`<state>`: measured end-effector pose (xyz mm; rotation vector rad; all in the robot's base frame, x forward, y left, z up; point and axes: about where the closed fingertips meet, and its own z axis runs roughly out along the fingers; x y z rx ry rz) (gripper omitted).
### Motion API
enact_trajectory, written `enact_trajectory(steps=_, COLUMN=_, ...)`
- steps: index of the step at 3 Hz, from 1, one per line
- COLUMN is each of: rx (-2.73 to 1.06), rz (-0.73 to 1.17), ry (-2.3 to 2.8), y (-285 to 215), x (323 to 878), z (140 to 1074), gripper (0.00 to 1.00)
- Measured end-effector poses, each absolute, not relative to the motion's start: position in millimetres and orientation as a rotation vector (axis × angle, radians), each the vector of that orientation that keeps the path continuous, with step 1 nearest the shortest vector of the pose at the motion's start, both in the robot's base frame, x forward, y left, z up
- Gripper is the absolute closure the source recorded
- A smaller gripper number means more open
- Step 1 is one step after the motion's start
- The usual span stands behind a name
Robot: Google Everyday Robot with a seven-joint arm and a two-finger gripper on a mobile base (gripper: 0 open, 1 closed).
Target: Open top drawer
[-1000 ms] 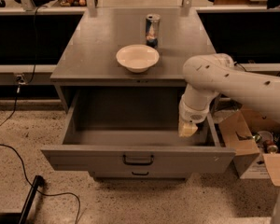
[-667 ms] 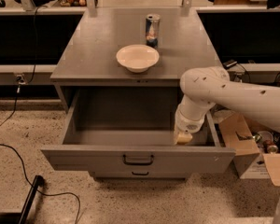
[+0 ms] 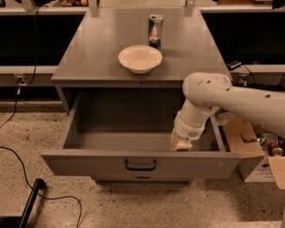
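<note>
You have the top drawer [image 3: 85, 164] standing well out from the grey cabinet [image 3: 97, 51], front panel toward the camera. Its interior is exposed from the back wall to the front. The small black pull handle [image 3: 140, 165] sits at the centre of the front panel, and nothing touches it.

The gripper [image 3: 181, 144] hangs inside the drawer at the right-front corner, just behind the front panel and close to the right side wall. It points downward, with the tan tip low in the box. You cannot tell from this view whether the gripper is apart or together, nor whether it touches the drawer floor. The white arm [image 3: 237, 99] enters from the right and bends down over the drawer's right side.

On the cabinet top, a shallow white bowl [image 3: 140, 58] sits near the front edge. A drink can [image 3: 155, 30] stands upright just behind it. Below the open drawer, the top strip of a lower drawer front [image 3: 142, 177] shows.

A cardboard box [image 3: 244, 144] lies beside the cabinet on the right. A black cable [image 3: 12, 148] runs across the speckled floor [image 3: 19, 127] on the left.
</note>
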<state>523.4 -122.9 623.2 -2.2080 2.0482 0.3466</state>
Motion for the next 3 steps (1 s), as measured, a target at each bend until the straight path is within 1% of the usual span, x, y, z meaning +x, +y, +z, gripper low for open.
enact_trajectory(steps=1, rx=-2.262, rz=0.410, ry=2.025, y=-128, x=499, z=644, gripper=1.00)
enact_trajectory(steps=2, rx=-2.325, rz=0.543, ry=2.003, y=-131, x=471, z=660, gripper=1.00)
enact_trajectory(steps=3, rx=-2.292, rz=0.721, ry=2.047, y=-133, x=436, z=659, gripper=1.00)
